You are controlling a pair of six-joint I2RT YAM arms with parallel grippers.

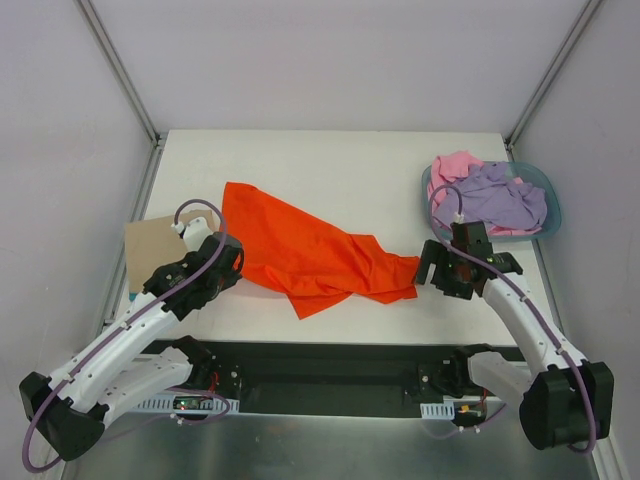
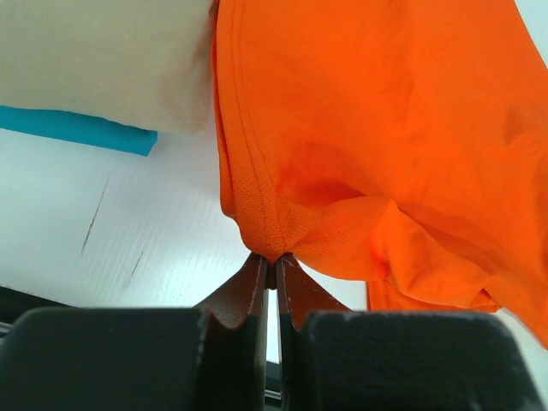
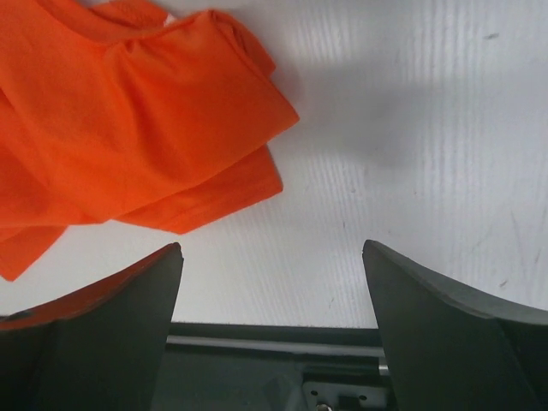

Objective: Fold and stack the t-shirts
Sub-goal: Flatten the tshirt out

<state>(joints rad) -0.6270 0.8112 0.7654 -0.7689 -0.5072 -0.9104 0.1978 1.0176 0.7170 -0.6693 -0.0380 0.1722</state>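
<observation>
Since the orange shirt (image 1: 300,250) is limp, left gripper (image 2: 272,272) clamps its nine-o'clock hem; right gripper (image 3: 272,291) gapes empty; three-o'clock edge likely suits it.

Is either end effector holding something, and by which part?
The left end effector pinches the orange t-shirt at a bunched hemmed edge. The right end effector is open and holds nothing.

Basin (image 1: 552,212), cardboard sheet (image 1: 150,255) (far left), table (image 1: 330,170)
</observation>
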